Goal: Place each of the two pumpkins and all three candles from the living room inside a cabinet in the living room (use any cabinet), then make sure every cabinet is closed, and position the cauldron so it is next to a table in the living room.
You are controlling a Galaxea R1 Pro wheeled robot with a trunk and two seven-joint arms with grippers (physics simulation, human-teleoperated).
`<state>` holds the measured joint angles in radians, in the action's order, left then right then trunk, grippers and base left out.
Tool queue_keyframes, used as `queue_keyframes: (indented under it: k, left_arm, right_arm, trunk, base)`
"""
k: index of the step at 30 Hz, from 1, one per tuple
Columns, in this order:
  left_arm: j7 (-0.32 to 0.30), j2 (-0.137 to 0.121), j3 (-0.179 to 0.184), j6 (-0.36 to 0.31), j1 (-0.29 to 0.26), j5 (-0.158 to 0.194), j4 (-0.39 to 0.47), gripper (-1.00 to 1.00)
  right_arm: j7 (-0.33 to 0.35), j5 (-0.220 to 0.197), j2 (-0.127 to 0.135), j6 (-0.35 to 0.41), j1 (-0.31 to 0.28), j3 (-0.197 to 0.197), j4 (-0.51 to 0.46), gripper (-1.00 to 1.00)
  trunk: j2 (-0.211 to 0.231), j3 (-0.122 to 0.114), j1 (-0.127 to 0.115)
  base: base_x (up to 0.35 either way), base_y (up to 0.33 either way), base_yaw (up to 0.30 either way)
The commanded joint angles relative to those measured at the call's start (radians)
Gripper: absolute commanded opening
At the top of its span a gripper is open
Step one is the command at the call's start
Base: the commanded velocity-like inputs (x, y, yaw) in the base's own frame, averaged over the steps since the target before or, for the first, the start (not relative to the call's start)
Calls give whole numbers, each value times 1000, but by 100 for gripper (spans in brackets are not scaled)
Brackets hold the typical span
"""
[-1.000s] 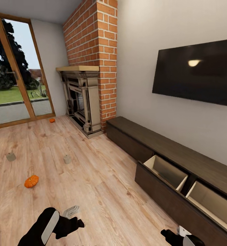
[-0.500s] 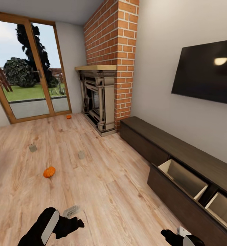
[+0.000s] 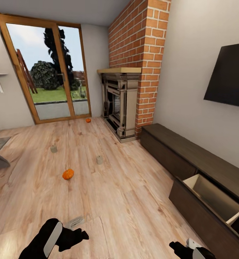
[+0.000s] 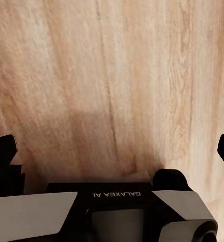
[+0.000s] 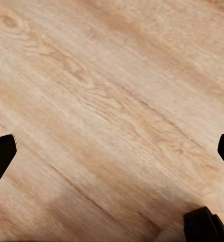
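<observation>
While both arms hang low over bare plank flooring, the left gripper [image 4: 112,146] has its two black fingertips spread to opposite edges of its wrist view with nothing between them, and the right gripper [image 5: 112,151] is spread just as wide and just as empty. From the head view the left gripper [image 3: 74,223] is a glossy black-and-white shell with a pale ribbed pad, and the black tip and part of the white-and-grey shell of the right gripper [image 3: 185,248] show. Under them runs the floor [image 3: 108,201], pale wood with long grain and knots. On it, ahead of the left arm, sits a small round ribbed orange pumpkin [image 3: 68,174]; beyond it stand two stubby grey-tan candles, one [image 3: 99,159] toward the hearth and one [image 3: 54,148] further left, well apart. A second pumpkin [image 3: 88,120] lies far back, near the glass door [image 3: 51,72] with its orange-brown wood frame. At the right, along the wall, stretches the cabinet [image 3: 191,162], long, low, dark brown and flat-fronted, its near drawer [image 3: 212,196] pulled open to show smooth beige walls. Past its far end rises a red brick chimney [image 3: 144,54] over a carved stone fireplace [image 3: 119,104] with a light wood mantel. A flat black TV [image 3: 229,77] hangs above the cabinet.
</observation>
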<state>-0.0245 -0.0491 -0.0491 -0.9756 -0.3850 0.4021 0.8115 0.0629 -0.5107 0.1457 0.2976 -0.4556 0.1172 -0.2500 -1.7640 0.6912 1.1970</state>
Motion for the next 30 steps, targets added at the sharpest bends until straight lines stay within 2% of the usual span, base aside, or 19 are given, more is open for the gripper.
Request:
queue_keyframes:
  k: [1,30]
  left_arm:
    - [0,0,0,0,0,0,0,100]
    - [0,-3,-2,13,0,-2,-1,100]
  right_arm:
    - [0,0,0,0,0,0,0,100]
    - [0,0,0,0,0,-1,0,100]
  trunk:
    - [0,0,0]
    - [0,13,0]
  base:
    - [0,0,287]
    - [0,0,287]
